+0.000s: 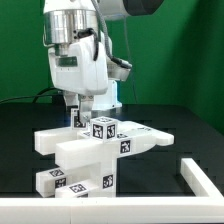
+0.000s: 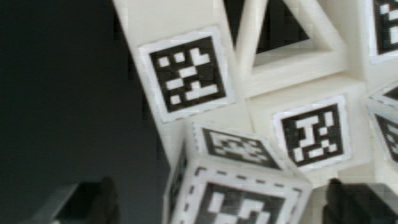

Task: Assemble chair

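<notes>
The gripper hovers open just above the chair — the border rail lies apart, toward the exterior view's right.

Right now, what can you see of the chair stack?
The chair is a pile of chunky white, plastic-looking blocks on the black table, each carrying black-and-white square tags. Small cubes sit on top, and lower blocks rest on the table. The wrist view shows slotted cutouts. The tool hovers just above the rear of the pile.

Exterior view frontal, mid-range; wrist view close above; both share chair.
</notes>
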`<state>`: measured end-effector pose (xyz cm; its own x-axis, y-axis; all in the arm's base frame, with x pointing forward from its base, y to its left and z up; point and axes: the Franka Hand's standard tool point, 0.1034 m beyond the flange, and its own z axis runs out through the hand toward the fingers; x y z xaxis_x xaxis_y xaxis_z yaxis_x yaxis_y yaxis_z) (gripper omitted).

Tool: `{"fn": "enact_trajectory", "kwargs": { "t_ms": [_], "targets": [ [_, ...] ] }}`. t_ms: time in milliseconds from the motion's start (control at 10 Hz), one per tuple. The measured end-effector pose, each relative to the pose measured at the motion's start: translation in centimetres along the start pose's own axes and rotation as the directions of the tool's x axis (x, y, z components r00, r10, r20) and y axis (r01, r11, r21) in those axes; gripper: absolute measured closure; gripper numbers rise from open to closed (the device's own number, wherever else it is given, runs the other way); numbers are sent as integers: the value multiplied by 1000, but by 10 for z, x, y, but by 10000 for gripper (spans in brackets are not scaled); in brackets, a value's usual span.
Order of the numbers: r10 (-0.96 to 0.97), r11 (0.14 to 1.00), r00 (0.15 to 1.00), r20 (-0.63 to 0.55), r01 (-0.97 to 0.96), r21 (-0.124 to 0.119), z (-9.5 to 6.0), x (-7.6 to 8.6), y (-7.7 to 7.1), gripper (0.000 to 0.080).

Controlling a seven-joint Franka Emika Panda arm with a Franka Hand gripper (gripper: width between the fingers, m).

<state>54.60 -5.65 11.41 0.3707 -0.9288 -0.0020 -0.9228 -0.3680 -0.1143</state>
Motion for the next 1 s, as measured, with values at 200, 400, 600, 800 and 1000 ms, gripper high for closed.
{"fn": "enact_trajectory", "kwargs": {
  "t_ms": [200, 400, 600, 800, 1000],
  "targets": [
    [-464, 886, 885, 32, 464, -16, 0, 4, 4, 153],
    [-580, 814, 814, 43, 581, -22, 1, 1, 6, 151],
    [-724, 689, 689, 36, 725, -28, 1, 2, 4, 151],
    [-942, 335, 336, 22, 941, -40, -1, -2, -5, 151],
    [-918, 395, 396, 21, 918, -42, 0, -1, -3, 278]
  ]
}}
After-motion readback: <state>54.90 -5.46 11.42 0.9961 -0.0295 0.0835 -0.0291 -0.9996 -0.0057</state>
